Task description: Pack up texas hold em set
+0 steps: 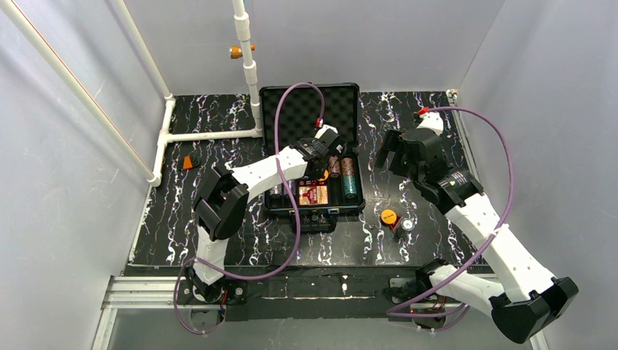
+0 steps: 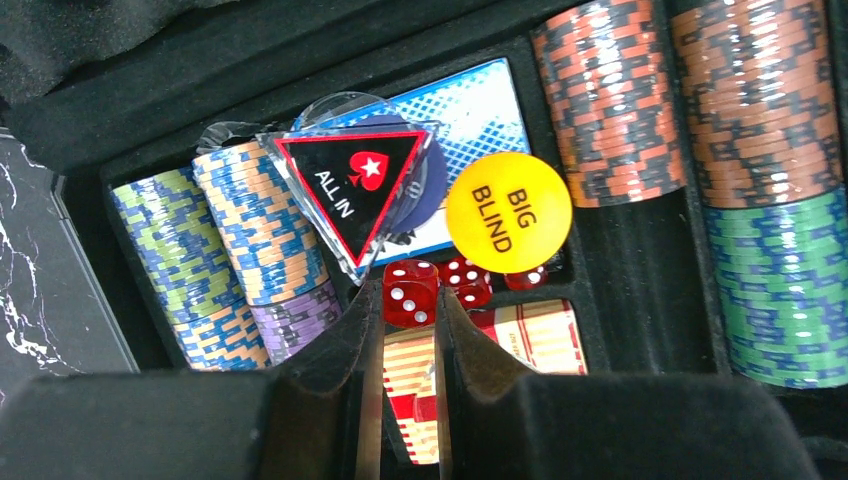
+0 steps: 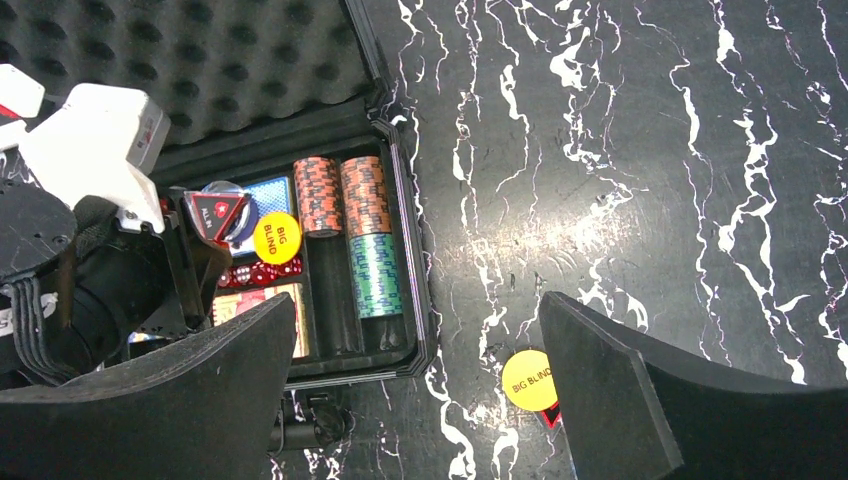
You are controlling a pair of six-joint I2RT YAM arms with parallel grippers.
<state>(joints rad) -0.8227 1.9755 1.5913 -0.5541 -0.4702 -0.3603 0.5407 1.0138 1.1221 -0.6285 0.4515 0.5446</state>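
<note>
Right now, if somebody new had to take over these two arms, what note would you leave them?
Left pincer: down inside the open case, tips at a red die; I cannot tell whether it grips the die.
Right pincer: wide open, empty, above the table right of the case.
Packed: chip rows, card decks, All In marker, one Big Blind disc.
Out on the table: a second Big Blind disc, a red-edged triangular marker and a round piece, near the case's front right corner.
To do: put those in, shut the lid.
</note>
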